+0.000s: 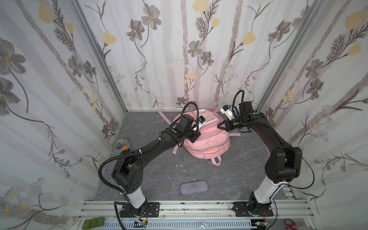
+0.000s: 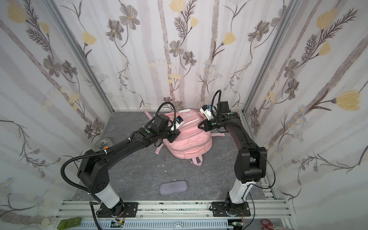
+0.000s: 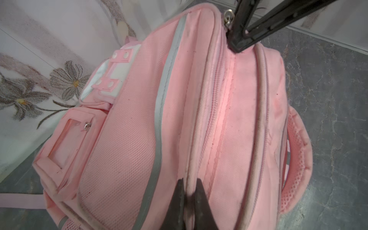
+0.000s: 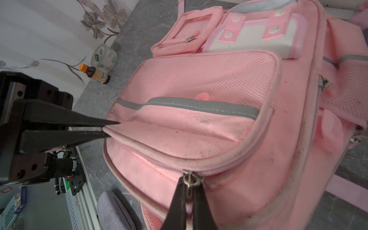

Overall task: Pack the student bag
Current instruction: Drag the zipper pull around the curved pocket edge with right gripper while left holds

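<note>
Centrally, student bag (image 1: 207, 143) — left pincer (image 3: 189, 180) gripping piping (image 3: 192, 155), right pincer (image 4: 190, 180) gripping zip (image 4: 188, 176)

Both top views sit high at 6 o'clock, facing down toward 12 o'clock, far enough back to hold the whole table (image 1: 159, 179). Each wrist camera looks along its own arm, very close on the student bag (image 3: 129, 139), which all four views share. The right wrist view also catches the left claw (image 4: 111, 127), and the left wrist view the right claw (image 3: 237, 45).
</note>
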